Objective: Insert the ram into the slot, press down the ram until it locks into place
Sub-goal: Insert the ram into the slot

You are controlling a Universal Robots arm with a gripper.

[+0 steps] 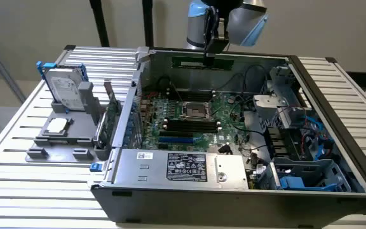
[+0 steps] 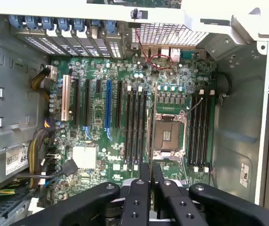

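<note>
Ram (image 1: 201, 63): held level, pinched between the closed fingers of gripper (image 1: 209, 57), high over the open case's mainboard. Black slots (image 2: 135, 127) lie on mainboard (image 2: 101, 155) below. White label (image 2: 15, 162) reads "68"; power-supply sticker (image 1: 188, 168) illegible.

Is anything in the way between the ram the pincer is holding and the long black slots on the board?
Nothing visible. The pincer holds the ram above the open case, and the long black slots beside the processor socket lie bare, with no cable or card over them.
</note>
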